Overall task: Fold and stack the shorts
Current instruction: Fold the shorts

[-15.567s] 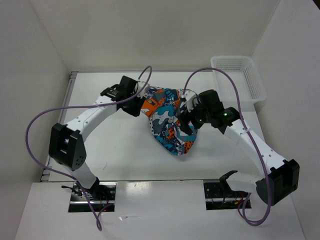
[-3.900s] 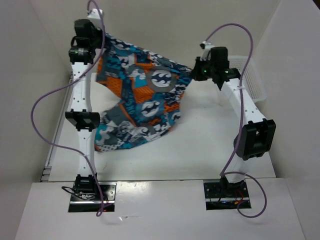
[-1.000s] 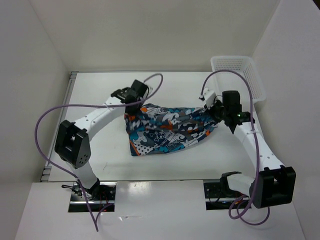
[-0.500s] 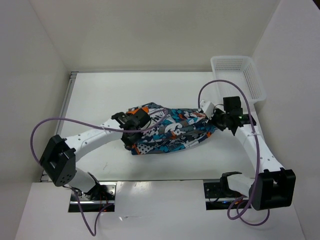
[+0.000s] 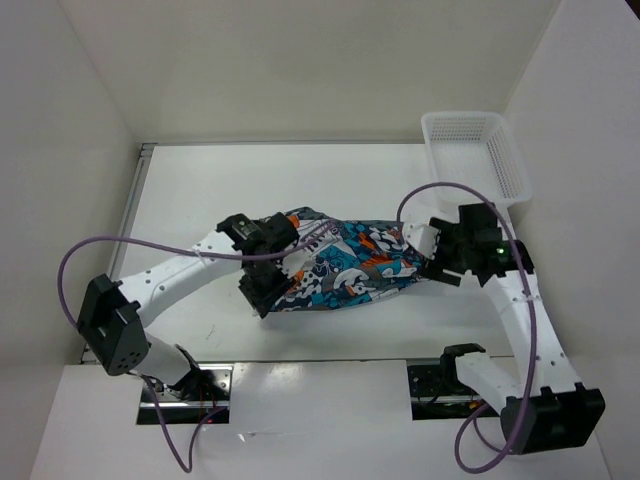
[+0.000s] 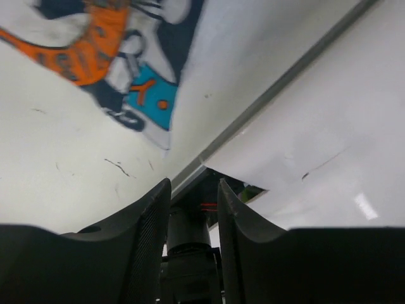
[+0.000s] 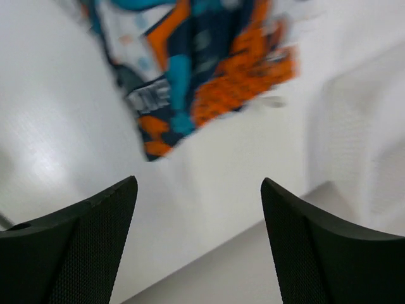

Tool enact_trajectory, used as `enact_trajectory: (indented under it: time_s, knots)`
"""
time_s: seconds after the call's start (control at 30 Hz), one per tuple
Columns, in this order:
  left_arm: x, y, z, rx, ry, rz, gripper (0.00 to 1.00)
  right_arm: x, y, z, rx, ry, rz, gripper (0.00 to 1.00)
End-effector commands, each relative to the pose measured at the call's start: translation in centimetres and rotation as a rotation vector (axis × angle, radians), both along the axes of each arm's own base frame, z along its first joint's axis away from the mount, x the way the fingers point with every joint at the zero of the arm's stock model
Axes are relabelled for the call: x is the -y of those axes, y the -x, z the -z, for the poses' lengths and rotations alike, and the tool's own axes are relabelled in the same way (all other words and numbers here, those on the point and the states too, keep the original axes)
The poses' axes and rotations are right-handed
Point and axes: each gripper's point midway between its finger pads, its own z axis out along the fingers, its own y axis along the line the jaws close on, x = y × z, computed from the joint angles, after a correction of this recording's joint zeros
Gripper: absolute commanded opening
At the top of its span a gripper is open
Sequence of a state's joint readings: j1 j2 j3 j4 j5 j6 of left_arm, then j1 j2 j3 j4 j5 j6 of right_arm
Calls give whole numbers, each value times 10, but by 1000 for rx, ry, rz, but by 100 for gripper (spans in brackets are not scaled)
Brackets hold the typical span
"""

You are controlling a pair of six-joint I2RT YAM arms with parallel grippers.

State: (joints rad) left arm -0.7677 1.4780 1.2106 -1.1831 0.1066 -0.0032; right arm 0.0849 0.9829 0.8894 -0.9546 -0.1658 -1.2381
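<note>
The shorts (image 5: 345, 265), printed in blue, orange, white and grey, lie as a folded band across the middle of the table. My left gripper (image 5: 260, 293) is at the band's left end, over its near corner. In the left wrist view my left gripper (image 6: 193, 190) has its jaws a little apart with nothing between them, and a corner of the shorts (image 6: 120, 57) lies beyond. My right gripper (image 5: 437, 268) is at the band's right end. In the right wrist view my right gripper (image 7: 199, 187) is wide open and empty, with the shorts' end (image 7: 202, 69) ahead of it.
A white mesh basket (image 5: 475, 155) stands at the back right corner. White walls close in the table on the left, back and right. The table's near edge (image 6: 266, 101) runs close to my left gripper.
The left gripper has moved toward the near side. The right gripper has drawn back off the band's right end. The shorts now lie a little nearer and flatter on the table.
</note>
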Motion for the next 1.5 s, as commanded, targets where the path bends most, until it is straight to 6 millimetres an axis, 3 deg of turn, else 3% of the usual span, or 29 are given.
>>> enact_trajectory:
  time_s: [0.0, 0.03, 0.07, 0.1, 0.13, 0.17, 0.2, 0.23, 0.27, 0.3, 0.33, 0.47, 0.6, 0.63, 0.8, 0.97, 1.0, 1.1, 1.17, 1.23, 1.27, 1.3, 1.4, 1.47]
  knots:
    - [0, -26, -31, 76, 98, -88, 44, -29, -17, -84, 206, -165, -51, 84]
    - [-1, -46, -35, 130, 124, -132, 45, -39, -19, -105, 247, -210, -74, 84]
    - [-11, -73, -33, 160, 137, -221, 45, -51, -23, -110, 253, -256, -87, 84]
    - [-8, -96, -34, 196, 184, -262, 47, -75, -21, -117, 242, -360, -87, 83]
    - [-10, -113, -34, 201, 207, -301, 49, -89, -33, -127, 298, -420, -99, 82]
    - [-8, -144, -31, 229, 236, -341, 49, -102, -35, -125, 287, -454, -118, 81]
    - [-26, -168, -28, 251, 235, -414, 51, -125, -30, -121, 257, -489, -182, 79]
    - [-31, -183, -24, 264, 237, -441, 51, -137, -32, -103, 187, -507, -170, 78]
    - [-37, -209, -12, 295, 216, -469, 51, -148, -35, -97, 168, -519, -186, 78]
    - [-44, -220, -7, 298, 213, -493, 51, -168, -26, -88, 124, -515, -236, 76]
    - [-42, -227, -2, 295, 211, -493, 51, -177, -25, -65, 72, -484, -250, 75]
    - [-23, -258, 15, 353, 257, -466, 53, -226, -22, -43, 63, -462, -323, 73]
    - [-17, -280, 42, 371, 215, -460, 56, -242, -4, -5, -8, -393, -395, 73]
    - [-22, -284, 58, 345, 196, -475, 56, -248, 7, 1, -17, -375, -434, 73]
    - [-23, -286, 76, 305, 187, -482, 55, -258, 2, 24, 11, -381, -390, 73]
    - [-18, -272, 92, 278, 151, -459, 37, -251, -12, 55, 53, -334, -327, 73]
    - [-18, -272, 92, 278, 151, -459, 28, -255, -20, 51, 87, -348, -323, 73]
    - [-15, -270, 96, 269, 147, -450, 14, -249, -17, 72, 63, -296, -336, 72]
    - [-14, -272, 96, 277, 152, -450, 6, -247, -18, 79, 61, -277, -338, 67]
    - [-14, -272, 96, 277, 152, -450, 5, -244, -17, 86, 55, -254, -356, 56]
    - [-13, -274, 95, 286, 157, -450, 3, -243, -15, 89, 53, -253, -356, 50]
    - [-13, -274, 95, 286, 157, -450, 1, -243, -16, 89, 57, -249, -364, 37]
    - [-18, -279, 95, 314, 134, -458, 0, -242, -15, 87, 62, -242, -375, 16]
    - [-27, -289, 91, 341, 133, -481, 0, -237, -11, 88, 51, -218, -391, 9]
